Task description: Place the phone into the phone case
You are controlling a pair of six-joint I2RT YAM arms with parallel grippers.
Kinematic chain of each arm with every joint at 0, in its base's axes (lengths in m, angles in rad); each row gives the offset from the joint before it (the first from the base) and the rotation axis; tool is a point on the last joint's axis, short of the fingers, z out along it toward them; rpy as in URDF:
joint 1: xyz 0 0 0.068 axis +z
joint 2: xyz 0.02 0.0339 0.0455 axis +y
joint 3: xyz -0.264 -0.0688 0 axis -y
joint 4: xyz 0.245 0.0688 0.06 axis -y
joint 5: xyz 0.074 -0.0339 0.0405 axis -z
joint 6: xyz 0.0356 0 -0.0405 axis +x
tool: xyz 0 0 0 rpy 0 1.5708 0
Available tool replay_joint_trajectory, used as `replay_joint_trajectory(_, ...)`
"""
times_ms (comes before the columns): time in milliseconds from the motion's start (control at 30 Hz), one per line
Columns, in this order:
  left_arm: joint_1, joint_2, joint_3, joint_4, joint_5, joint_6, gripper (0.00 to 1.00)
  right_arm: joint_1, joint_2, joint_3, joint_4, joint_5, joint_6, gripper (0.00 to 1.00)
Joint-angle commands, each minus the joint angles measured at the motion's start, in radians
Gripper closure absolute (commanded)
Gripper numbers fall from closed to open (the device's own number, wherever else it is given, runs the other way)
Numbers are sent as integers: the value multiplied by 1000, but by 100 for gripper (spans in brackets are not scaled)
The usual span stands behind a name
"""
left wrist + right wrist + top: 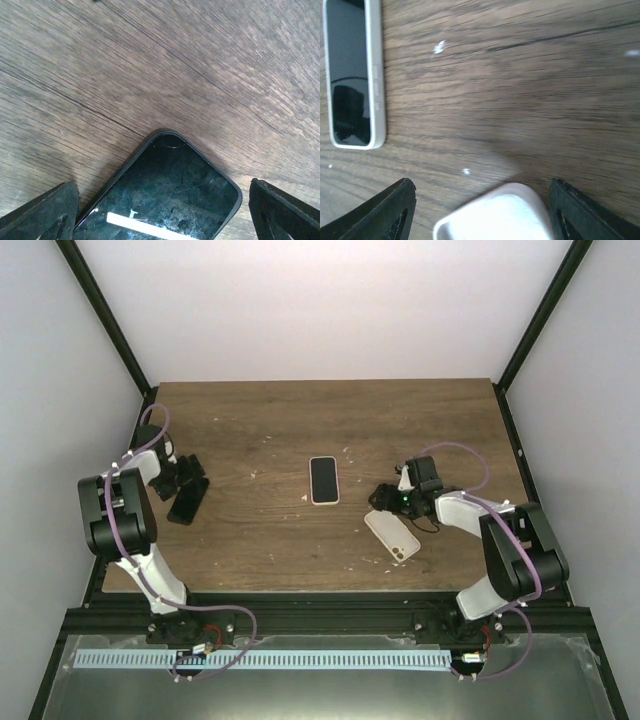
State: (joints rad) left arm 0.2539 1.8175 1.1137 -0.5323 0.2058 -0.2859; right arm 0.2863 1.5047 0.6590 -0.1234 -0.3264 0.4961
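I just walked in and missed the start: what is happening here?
The left pincer stands open around one end of the black phone, which lies flat on the table. The right pincer stands open around one end of the cream case. Nothing is gripped yet. A cream-rimmed phone lies in the middle, untouched.

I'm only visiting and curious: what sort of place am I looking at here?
Probably a robot test cell in a lab, not a home. A wooden table is boxed in by plain white walls and black frame posts, with a left arm and right arm bolted at its near edge.
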Motion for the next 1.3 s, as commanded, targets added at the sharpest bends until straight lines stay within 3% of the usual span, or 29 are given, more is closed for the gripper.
replay_joint_trajectory(0,-15,26,-64,-110,59,-10,7,59,49,37,35,-102,-60,26)
replay_joint_trajectory(433,-66,-90,-175,-96,129,-6,11,367,-9,37,10,-144,-42,29)
replay_joint_trajectory(633,-78,-158,-148,-116,20,96,19,383,-179,39,-90,-66,23,30)
replay_joint_trajectory(700,-94,-180,-162,-80,52,146,18,383,-246,30,-92,-87,45,30)
replay_joint_trajectory(767,-131,-199,-157,-72,-1,204,16,383,-313,17,-101,-103,64,29)
replay_joint_trajectory(900,-194,-222,-129,-94,-79,280,15,383,-435,-6,-263,20,264,29)
replay_joint_trajectory(1100,-228,-316,-198,-15,-108,159,13,383,-691,-155,-303,56,665,29)
replay_joint_trajectory(1200,-203,-311,-212,-8,-243,113,10,383,-757,-189,-347,124,771,28)
replay_joint_trajectory(1267,-135,-289,-208,-4,-237,72,9,382,-765,-187,-374,154,793,26)
